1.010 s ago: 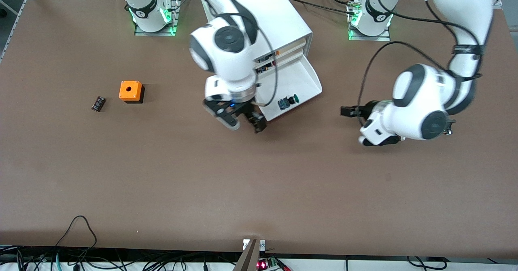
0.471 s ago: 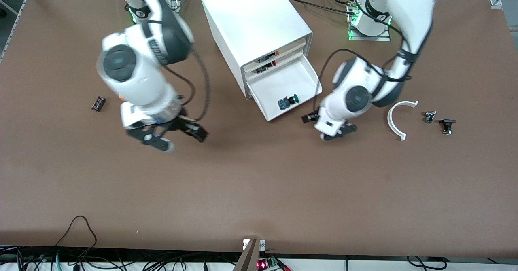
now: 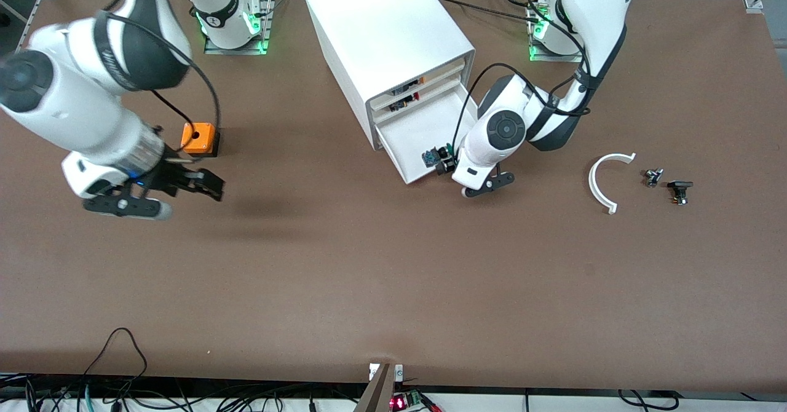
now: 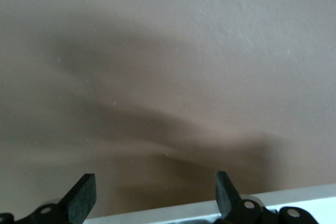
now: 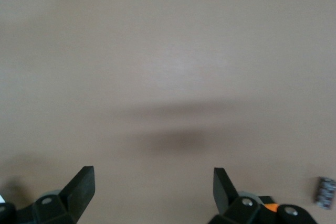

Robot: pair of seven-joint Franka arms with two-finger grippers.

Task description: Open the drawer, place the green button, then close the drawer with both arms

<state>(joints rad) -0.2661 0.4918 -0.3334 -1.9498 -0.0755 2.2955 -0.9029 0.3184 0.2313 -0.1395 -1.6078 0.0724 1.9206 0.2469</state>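
— Drawer (image 3: 430, 130) stands pulled out of the white cabinet (image 3: 384, 37), its long axis running from the cabinet toward the front camera. Which arm is nearer?

— Left gripper (image 3: 476, 181), fingers spread and empty, hangs just beside the drawer's front corner. Right gripper (image 3: 175, 192), also spread and empty, waits well apart from the cabinet, near the orange cube (image 3: 198, 138).

— And the button (image 3: 438, 154)?

— Green cap, black middle, blue base, lying on its side in the drawer near the middle of its front edge.
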